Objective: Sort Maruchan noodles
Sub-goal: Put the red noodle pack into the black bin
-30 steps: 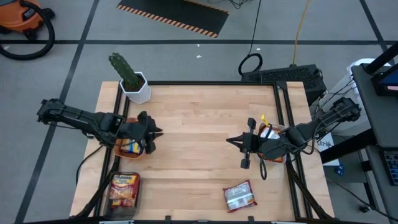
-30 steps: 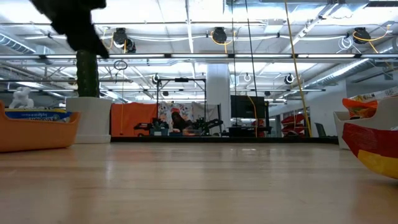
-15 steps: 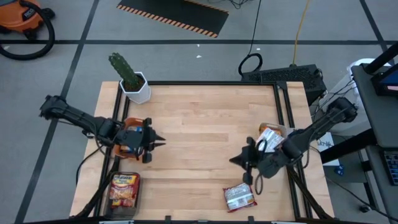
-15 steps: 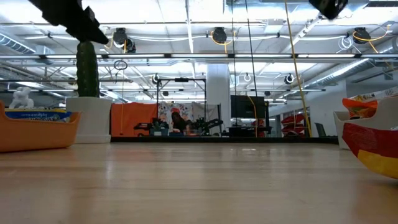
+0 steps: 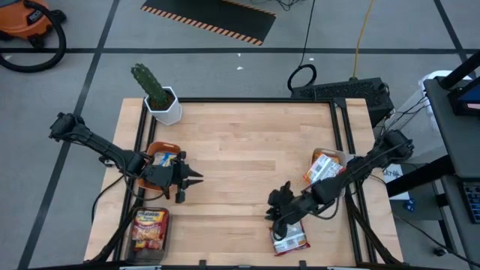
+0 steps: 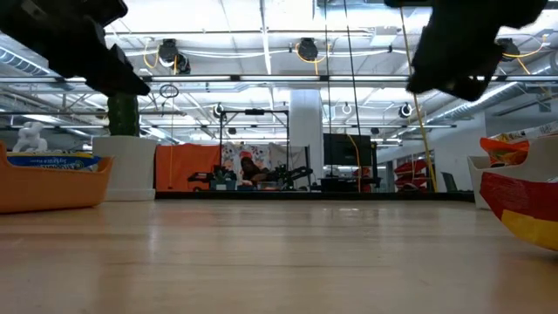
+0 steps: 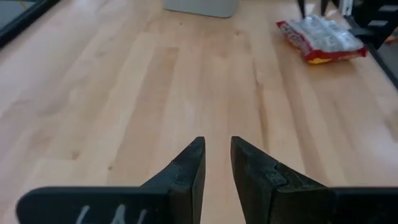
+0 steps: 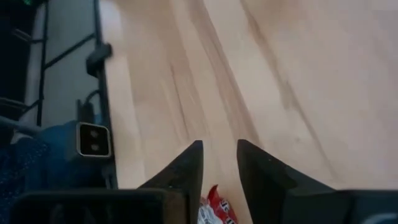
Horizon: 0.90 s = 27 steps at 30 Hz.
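A wooden table is seen from above, with two dark robot arms reaching in from its sides.

At about five o'clock on the table, near the front edge, a dark red-and-white noodle packet lies flat. The right gripper is poised at the packet's upper left corner, still well above it; in the right wrist view a red corner of the packet shows between the finger bases. Its fingers stand slightly apart with a narrow gap, and nothing is gripped.

At four o'clock, by the right edge, an orange packet rests in a tray. At eight o'clock an orange bowl holds a blue-white packet. At seven o'clock, in the front left corner, a red-and-yellow packet is lying in another tray.

The left gripper hangs just beside the bowl, pointing toward the table's middle, jaws a little apart and empty. A potted cactus stands at eleven o'clock.

The loose packet is judged to be light, with a crinkly, slippery wrapper over a brittle noodle block that could crack if squeezed hard. It would best be taken by a short edge or corner seam, or pinched gently across its thickness.
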Tool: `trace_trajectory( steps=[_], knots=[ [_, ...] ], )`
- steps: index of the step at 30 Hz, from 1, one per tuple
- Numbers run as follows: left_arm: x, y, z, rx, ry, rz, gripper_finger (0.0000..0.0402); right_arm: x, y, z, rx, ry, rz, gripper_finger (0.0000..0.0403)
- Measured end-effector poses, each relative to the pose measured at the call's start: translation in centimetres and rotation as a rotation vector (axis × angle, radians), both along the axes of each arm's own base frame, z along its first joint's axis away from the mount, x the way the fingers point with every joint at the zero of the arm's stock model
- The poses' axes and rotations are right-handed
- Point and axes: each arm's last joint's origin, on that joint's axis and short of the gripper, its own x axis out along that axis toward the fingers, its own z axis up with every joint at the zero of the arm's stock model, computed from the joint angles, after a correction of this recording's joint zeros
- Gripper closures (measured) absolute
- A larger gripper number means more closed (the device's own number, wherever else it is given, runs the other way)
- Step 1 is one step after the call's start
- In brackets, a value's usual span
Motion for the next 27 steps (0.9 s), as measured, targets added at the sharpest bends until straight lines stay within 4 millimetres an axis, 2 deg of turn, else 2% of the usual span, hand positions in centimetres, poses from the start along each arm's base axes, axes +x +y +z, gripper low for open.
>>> trace_trajectory(
  steps=[9, 17, 27],
  knots=[
    [0.2, -0.7, 0.7, -0.030, -0.118, -0.044, 0.0319, 0.5, 1.7, -3.8, 0.114, 0.186, 0.019, 0.0300],
    [0.6, -0.8, 1.5, 0.008, -0.207, -0.073, 0.0319, 0.8, 2.9, -4.3, 0.150, 0.129, 0.008, 0.0300],
    [1.3, 0.5, 2.2, 0.070, -0.277, -0.030, 0.0319, 1.1, 3.1, -6.3, 0.094, 0.167, -0.016, 0.0300]
  ],
)
